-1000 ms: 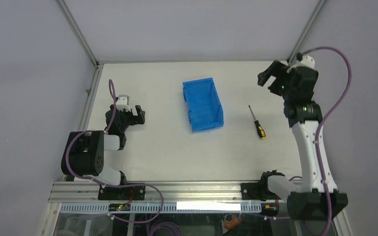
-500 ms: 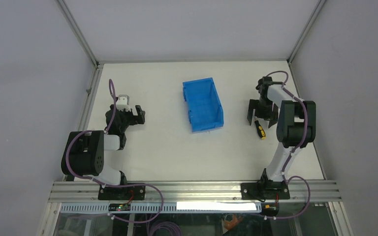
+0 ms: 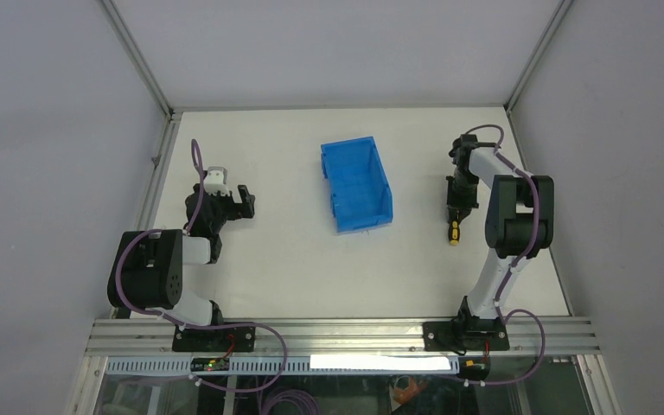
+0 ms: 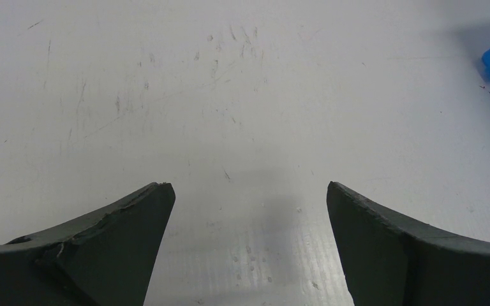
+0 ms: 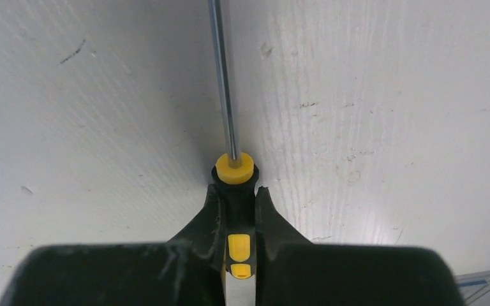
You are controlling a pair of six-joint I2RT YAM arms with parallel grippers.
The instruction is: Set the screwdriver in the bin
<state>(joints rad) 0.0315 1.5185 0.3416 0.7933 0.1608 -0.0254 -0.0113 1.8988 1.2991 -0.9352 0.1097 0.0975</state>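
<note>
Right gripper: clamping black-and-yellow handle of screwdriver between closed-in fingers; thin shaft running toward 12 o'clock in wrist view. Down at table surface.

From above: sitting at 3 o'clock from bin, well apart, outside blue walls.

Left gripper: spread wide, gripping nothing, hanging over scuffed white table at 9 o'clock from bin.
</note>
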